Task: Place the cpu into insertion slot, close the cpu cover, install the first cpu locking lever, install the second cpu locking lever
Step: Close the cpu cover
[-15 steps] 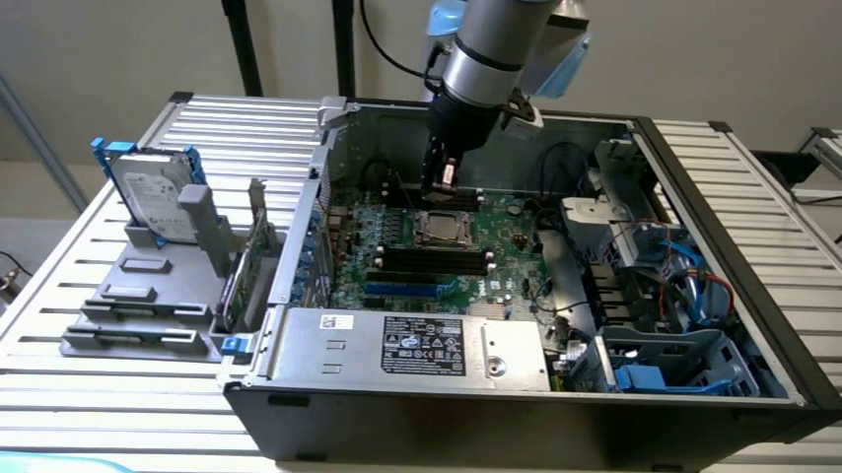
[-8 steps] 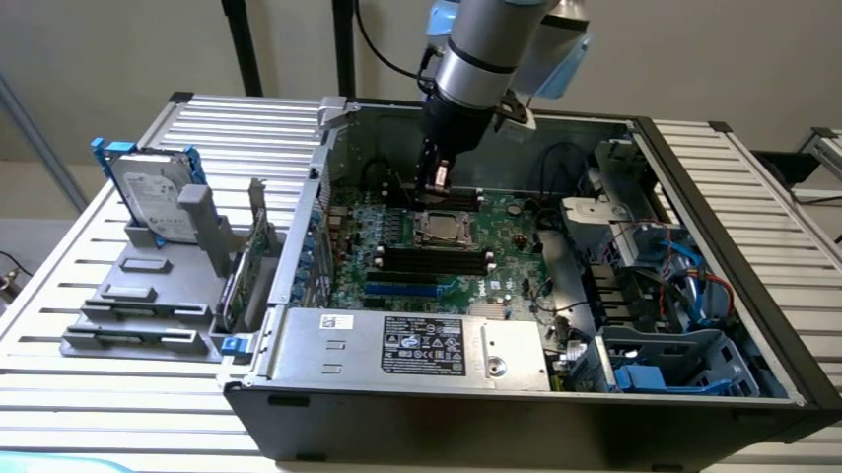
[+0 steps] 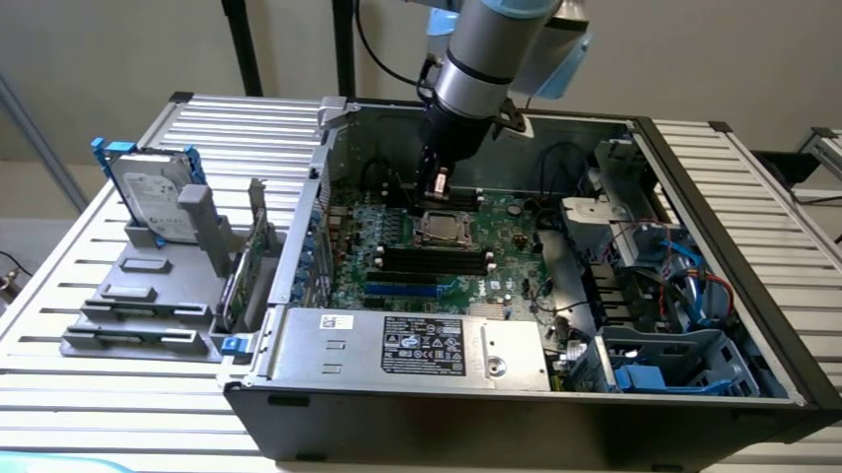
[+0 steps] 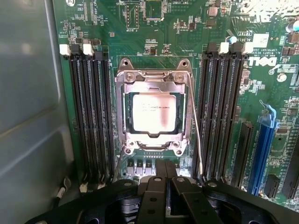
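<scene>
Our pincer hangs pinched shut and empty just above the slot inside the open computer case. We see the chip seated in that slot with the cover lying flat around it, so we judge the first two steps done. One wire lever and the second lever look unlatched to us, so locking both seems left.

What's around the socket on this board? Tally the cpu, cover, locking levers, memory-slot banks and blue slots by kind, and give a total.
cpu: 1
cpu cover: 1
locking levers: 2
memory-slot banks: 2, one on each side of the socket
blue slot: 1
Total: 7
</scene>
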Tool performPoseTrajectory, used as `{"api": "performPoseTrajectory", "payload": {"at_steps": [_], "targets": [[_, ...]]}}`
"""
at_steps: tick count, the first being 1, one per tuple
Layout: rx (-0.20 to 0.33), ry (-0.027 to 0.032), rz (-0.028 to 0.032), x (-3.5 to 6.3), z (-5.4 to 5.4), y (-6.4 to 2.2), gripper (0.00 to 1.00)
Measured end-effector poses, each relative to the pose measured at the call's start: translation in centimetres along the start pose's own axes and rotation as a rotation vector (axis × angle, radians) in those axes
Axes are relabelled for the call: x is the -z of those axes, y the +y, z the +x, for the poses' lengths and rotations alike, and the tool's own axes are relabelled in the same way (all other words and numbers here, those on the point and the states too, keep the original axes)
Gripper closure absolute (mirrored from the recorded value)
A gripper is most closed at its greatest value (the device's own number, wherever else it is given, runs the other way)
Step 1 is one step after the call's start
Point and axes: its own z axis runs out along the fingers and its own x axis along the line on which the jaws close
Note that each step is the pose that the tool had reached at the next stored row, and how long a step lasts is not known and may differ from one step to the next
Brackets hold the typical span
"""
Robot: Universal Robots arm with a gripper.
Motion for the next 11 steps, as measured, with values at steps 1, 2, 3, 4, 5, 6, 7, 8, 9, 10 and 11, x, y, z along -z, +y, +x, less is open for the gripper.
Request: {"api": "performPoseTrajectory", "payload": {"at_steps": [1, 2, 3, 4, 5, 6, 7, 8, 9, 10, 11], "targets": [[0.0, 0.0012, 0.0, -0.15, 0.0, 0.04, 0.89], [0.001, 0.0026, 0.0, -0.3, 0.0, 0.09, 0.89], [0.001, 0.0045, 0.0001, -0.43, 0.0, 0.12, 0.89], [0.002, 0.0067, 0.0001, -0.56, 0.0, 0.16, 0.89], [0.002, 0.0092, 0.0002, -0.67, 0.0, 0.19, 0.89], [0.003, 0.0115, 0.0003, -0.79, 0.0, 0.21, 0.89], [0.003, 0.0137, 0.0003, -0.91, 0.0, 0.24, 0.89], [0.004, 0.0161, 0.0004, -1.03, 0.0, 0.27, 0.89], [0.004, 0.0184, 0.0004, -1.16, 0.0, 0.31, 0.89], [0.005, 0.0204, 0.0004, -1.28, 0.0, 0.34, 0.89], [0.005, 0.0225, 0.0005, -1.4, 0.0, 0.38, 0.89]]}}
